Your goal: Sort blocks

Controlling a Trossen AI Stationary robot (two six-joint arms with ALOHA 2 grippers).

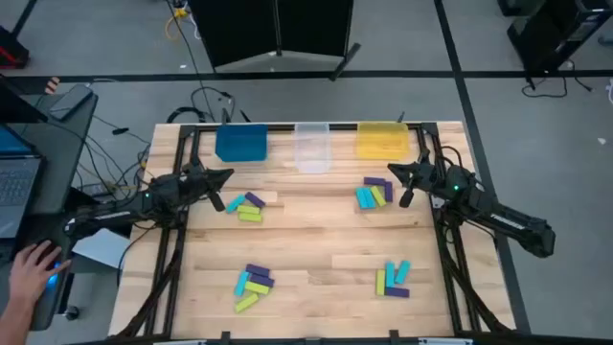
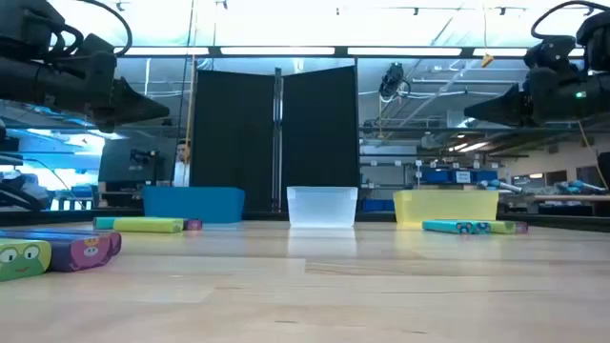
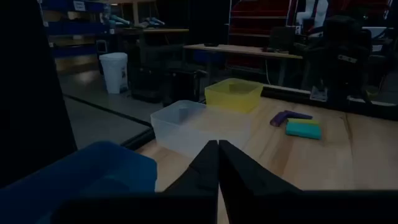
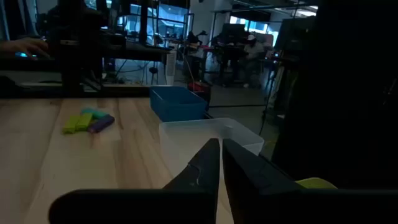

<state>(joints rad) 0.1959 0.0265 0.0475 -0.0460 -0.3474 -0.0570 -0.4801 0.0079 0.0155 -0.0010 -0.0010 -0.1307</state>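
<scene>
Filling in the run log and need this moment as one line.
left gripper: shut, empty, raised near blue bin | right gripper: shut, empty, raised near yellow bin | blocks: four piles on table, none binned

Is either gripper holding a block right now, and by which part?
No. The left gripper and right gripper are both shut and empty, above the table.

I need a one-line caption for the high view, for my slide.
Both grippers, left and right, hover shut near three bins; four block clusters lie unsorted.
</scene>
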